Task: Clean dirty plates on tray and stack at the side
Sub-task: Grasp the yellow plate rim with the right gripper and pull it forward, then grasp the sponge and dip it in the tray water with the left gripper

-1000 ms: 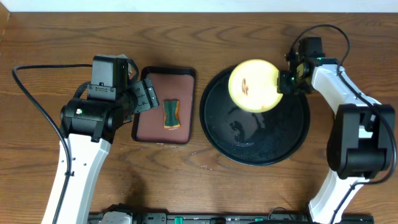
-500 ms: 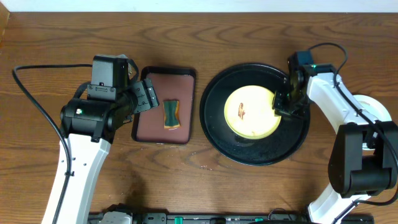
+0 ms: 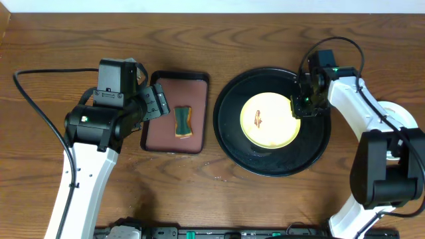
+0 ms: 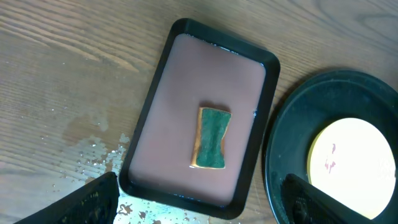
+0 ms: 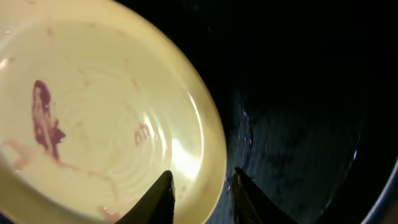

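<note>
A pale yellow plate [image 3: 267,121] with a red-brown smear lies flat in the middle of the glossy black tray [image 3: 232,136]. My right gripper [image 3: 300,106] hovers at the plate's right rim. In the right wrist view its fingers [image 5: 202,177] straddle the rim of the plate [image 5: 93,124], open, with a gap on both sides; the black tray [image 5: 298,93] fills the rest of that view. My left gripper [image 3: 156,101] stands wide open over the left edge of the reddish-brown tray [image 4: 180,81]. In the left wrist view the fingers [image 4: 199,186] hold nothing, and the plate [image 4: 354,162] shows at the right.
A green and yellow sponge [image 3: 182,122] lies in the small rectangular reddish-brown tray [image 3: 159,133], also seen as the sponge [image 4: 211,138] from the left wrist. Water drops [image 4: 99,149] wet the wood beside it. A pale round thing [image 3: 395,111] sits partly hidden under the right arm.
A second ago the right gripper held the yellow plate tilted in the air above the tray. The plate now lies flat in the tray and the jaws have opened off its rim.
</note>
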You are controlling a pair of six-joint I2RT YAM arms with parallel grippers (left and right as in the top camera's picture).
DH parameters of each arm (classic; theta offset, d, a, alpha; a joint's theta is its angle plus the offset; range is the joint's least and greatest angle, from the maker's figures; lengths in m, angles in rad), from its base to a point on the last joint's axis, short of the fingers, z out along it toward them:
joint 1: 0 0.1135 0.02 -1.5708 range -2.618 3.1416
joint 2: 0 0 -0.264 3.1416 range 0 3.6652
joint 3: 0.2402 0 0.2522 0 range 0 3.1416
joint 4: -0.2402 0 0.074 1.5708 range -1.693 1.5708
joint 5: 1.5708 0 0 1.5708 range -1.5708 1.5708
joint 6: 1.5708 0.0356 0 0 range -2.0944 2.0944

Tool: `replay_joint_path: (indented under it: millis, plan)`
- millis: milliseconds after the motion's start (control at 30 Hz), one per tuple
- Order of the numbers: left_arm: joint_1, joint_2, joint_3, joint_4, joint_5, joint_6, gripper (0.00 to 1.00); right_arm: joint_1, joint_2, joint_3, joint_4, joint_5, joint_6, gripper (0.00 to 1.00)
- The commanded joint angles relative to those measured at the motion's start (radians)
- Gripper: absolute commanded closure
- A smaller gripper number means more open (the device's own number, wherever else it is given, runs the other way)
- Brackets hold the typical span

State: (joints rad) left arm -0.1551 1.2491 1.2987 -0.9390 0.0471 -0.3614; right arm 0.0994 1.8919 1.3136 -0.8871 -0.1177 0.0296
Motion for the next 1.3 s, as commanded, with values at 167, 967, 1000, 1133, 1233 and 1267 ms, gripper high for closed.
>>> replay_joint_path:
  millis: [167,967,1000,1133,1233,1267]
  plan:
    - [0.002,-0.001,0.014,0.013,0.000,-0.006,0.16,0.000,0.113,0.009,0.034,0.004,-0.023,0.79]
    - [-0.143,0.461,-0.101,0.190,-0.048,0.006,0.31,-0.006,0.122,-0.004,0.045,0.005,0.089,0.99]
    - [-0.143,0.484,-0.101,0.208,-0.047,0.006,0.31,-0.006,0.122,-0.004,0.044,0.005,0.089,0.99]
    - [-0.144,0.592,-0.101,0.315,-0.048,0.006,0.54,-0.006,0.122,-0.004,0.042,0.005,0.089,0.99]
    - [-0.144,0.665,-0.101,0.374,-0.048,0.006,0.67,-0.006,0.122,-0.004,0.042,0.005,0.089,0.99]
    - [-0.144,0.690,-0.101,0.386,-0.048,0.006,0.72,-0.006,0.122,-0.004,0.041,0.004,0.089,0.99]
